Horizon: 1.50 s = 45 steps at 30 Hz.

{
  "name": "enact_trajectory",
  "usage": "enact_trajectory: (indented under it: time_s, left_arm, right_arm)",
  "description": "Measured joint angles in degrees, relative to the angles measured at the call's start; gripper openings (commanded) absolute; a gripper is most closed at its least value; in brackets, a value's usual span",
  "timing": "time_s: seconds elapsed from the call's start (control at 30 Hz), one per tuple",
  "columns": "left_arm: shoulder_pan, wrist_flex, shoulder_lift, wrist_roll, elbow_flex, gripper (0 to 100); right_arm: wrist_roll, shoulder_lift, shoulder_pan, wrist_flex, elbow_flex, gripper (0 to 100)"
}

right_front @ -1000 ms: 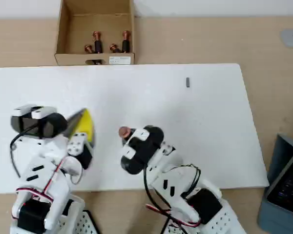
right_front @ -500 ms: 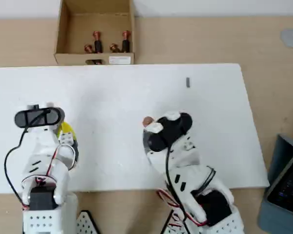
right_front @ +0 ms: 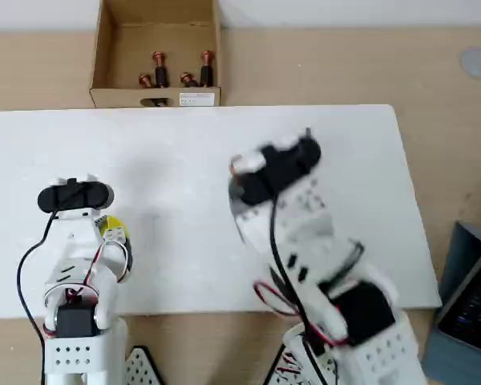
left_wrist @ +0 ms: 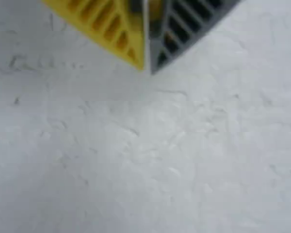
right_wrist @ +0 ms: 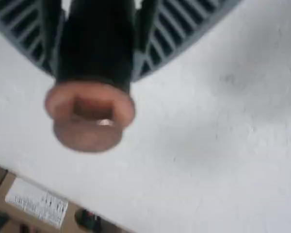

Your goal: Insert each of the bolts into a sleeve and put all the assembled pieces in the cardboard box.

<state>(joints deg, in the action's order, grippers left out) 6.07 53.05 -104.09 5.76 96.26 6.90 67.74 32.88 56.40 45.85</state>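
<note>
"Well, what have your two grippers got?"

"My right gripper is clamped on an assembled piece. Its black sleeve sits between my grey fingers, and its copper-coloured end sticks out past their tips. My left gripper holds nothing. Its yellow and grey fingertips meet, close over the white mat."

"And where does that sit, seen from above?"

"My right gripper hangs over the mat, a little toward 1 o'clock from its middle, with the copper end on its 9 o'clock side. My left gripper is at the mat's 8 o'clock, tucked under its own arm. The cardboard box stands off the mat on the wooden table, at 11 o'clock, well apart from both grippers. Four finished pieces are inside it, near its 6 o'clock wall."
</note>
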Motion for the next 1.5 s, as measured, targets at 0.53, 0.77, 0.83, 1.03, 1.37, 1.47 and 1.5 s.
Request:
enact_trajectory:
  time_s: [0.53,0.77,0.83,1.03,1.37,1.47,1.5]
  left_arm:
    - [0.0,0.0,0.0,0.0,0.0,0]
    - [0.0,0.0,0.0,0.0,0.0,0]
    - [0.0,0.0,0.0,0.0,0.0,0]
    - [0.0,0.0,0.0,0.0,0.0,0]
    - [0.0,0.0,0.0,0.0,0.0,0]
    - [0.0,0.0,0.0,0.0,0.0,0]
    - [0.0,0.0,0.0,0.0,0.0,0]
  right_arm:
    - [0.0,-51.9,-1.4,-16.0,-35.0,0.9]
    - [0.0,-76.8,-4.9,-20.6,-56.3,0.9]
    - [0.0,-83.9,-5.7,-20.7,-63.5,0.9]
    - [-3.2,-104.1,-6.5,-20.7,-84.3,0.9]
    - [-10.5,-132.3,-6.5,-20.8,-113.2,1.2]
    - [-13.3,-137.8,-6.5,-20.8,-118.6,1.2]
    - [-14.2,-139.1,-6.5,-20.8,-119.9,1.4]
